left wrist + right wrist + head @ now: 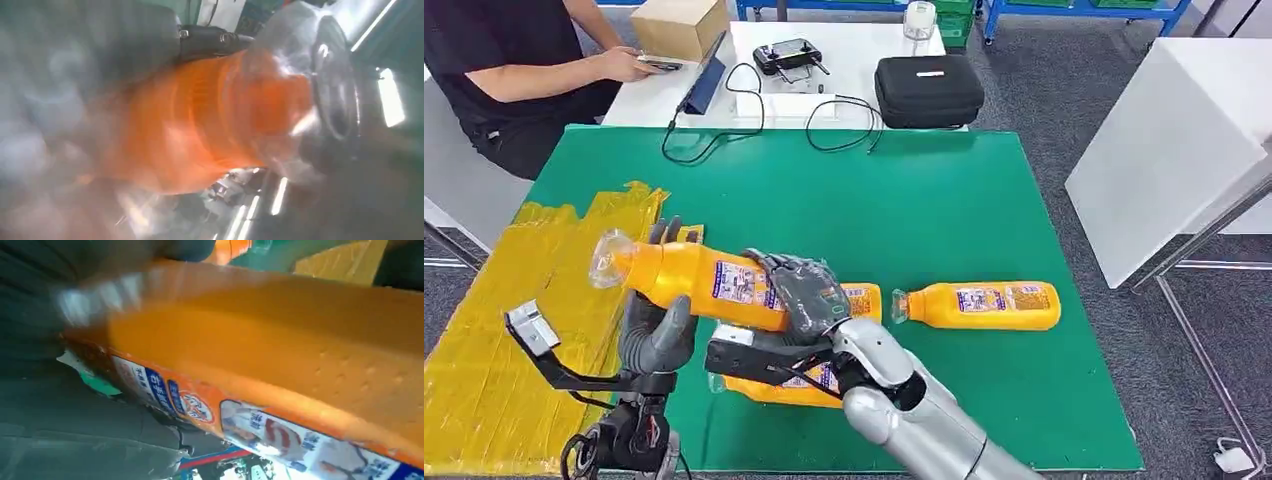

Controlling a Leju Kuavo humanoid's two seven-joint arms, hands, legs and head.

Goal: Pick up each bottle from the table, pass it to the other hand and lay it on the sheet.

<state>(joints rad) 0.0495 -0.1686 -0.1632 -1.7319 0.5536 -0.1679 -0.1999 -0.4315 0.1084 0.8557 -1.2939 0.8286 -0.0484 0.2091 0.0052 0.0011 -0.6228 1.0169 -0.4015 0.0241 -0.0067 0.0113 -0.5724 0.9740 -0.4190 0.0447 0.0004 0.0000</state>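
An orange bottle (pixel 694 280) hangs tilted above the green table (pixel 944 210), its clear cap end over the yellow sheet (pixel 494 350). The right hand (pixel 809 295) wraps its base end; the left hand (pixel 659 325) cups underneath, fingers spread open. Another bottle (pixel 979 305) lies nearby

Held bottle label (pixel 260 435): blue and white print with a large red character (too blurred to read).
Bottle lying on the table (pixel 980 304): label with blue and orange panels, print too small to read.
Black case (pixel 928 90): small white mark on top, unreadable.
Legible words or numbers: none.
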